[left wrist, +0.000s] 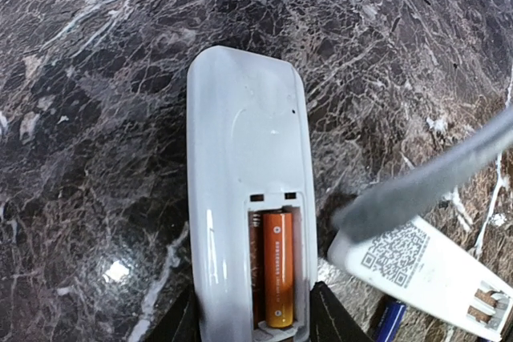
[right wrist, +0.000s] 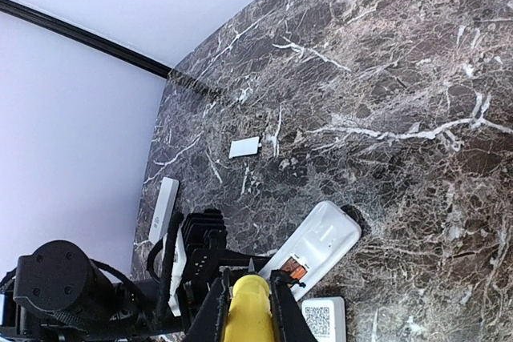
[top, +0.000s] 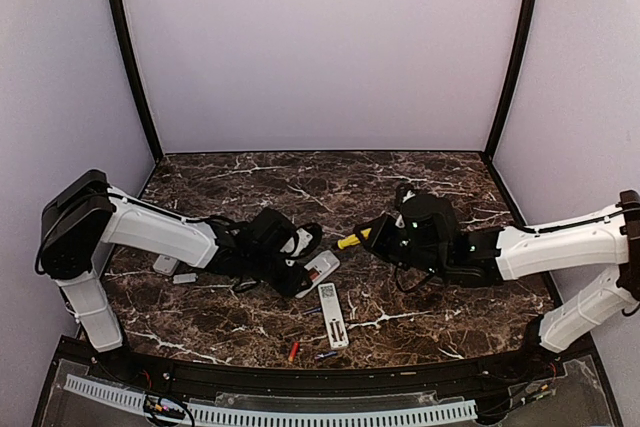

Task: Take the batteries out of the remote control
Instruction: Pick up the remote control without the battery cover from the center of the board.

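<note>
Dark marble table [top: 420, 187], overhead view: your left gripper [top: 304, 274] is clamped on the end of a white remote [top: 323, 266]. Your right gripper [top: 372, 237] is closed on a yellow-handled screwdriver [top: 350, 241] that points toward that remote. A second remote [top: 333, 315] lies just nearer the arm bases, with a loose red battery [top: 293, 350] and a blue battery [top: 325, 354] close to the front edge.

Left wrist view: the remote's compartment is open and an orange battery [left wrist: 278, 270] sits inside it. Dark fingers [left wrist: 333, 319] press on both sides of the remote.

Right wrist view: the yellow handle sits tight between the fingers [right wrist: 210, 314]. The remote lies just ahead, and a white cover plate [right wrist: 244, 147] lies well apart.
</note>
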`<state>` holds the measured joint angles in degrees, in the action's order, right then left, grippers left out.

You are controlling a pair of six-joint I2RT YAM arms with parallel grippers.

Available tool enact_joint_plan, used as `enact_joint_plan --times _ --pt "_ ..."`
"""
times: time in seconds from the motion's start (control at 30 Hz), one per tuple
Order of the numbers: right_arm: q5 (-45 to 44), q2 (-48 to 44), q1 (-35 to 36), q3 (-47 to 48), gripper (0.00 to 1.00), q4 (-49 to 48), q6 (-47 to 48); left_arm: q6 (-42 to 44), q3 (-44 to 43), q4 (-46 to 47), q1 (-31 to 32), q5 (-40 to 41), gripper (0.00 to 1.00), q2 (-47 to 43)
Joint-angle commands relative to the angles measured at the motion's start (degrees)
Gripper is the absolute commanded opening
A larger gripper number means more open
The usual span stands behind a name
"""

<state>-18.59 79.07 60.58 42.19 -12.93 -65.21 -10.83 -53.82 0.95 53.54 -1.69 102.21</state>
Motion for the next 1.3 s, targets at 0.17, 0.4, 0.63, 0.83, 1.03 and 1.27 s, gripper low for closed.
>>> enact_joint_plan --times 0.17,0.4,0.63,0.83,1.03,1.27 --pt "-4.0 -2.2 0.1 -1.7 0.00 2.7 0.8 4.3 -0.3 -13.0 0.9 17.1 0.00 -4.1" --pt "-3.5 -1.8 0.0 -0.5 0.00 5.5 4.1 2.6 0.0 -14.9 1.5 18.8 0.00 -4.9" --pt "-4.9 -6.5 -1.7 -2.7 0.00 8.0 6.3 6.2 0.2 -14.2 4.7 30.2 0.03 -8.0" --pt "-4.9 -8.3 -2.7 -3.6 0.00 9.0 6.9 6.9 -5.1 -19.9 6.9 31.9 0.13 -1.1" --pt "-4.5 -8.4 -2.9 -4.3 0.00 8.8 6.3 1.4 -4.8 -20.8 7.4 21.9 0.48 -2.3" --pt "-4.4 -8.6 -3.1 -4.0 0.00 8.9 7.0 -6.9 -3.4 -21.5 7.2 6.0 0.76 -7.3"
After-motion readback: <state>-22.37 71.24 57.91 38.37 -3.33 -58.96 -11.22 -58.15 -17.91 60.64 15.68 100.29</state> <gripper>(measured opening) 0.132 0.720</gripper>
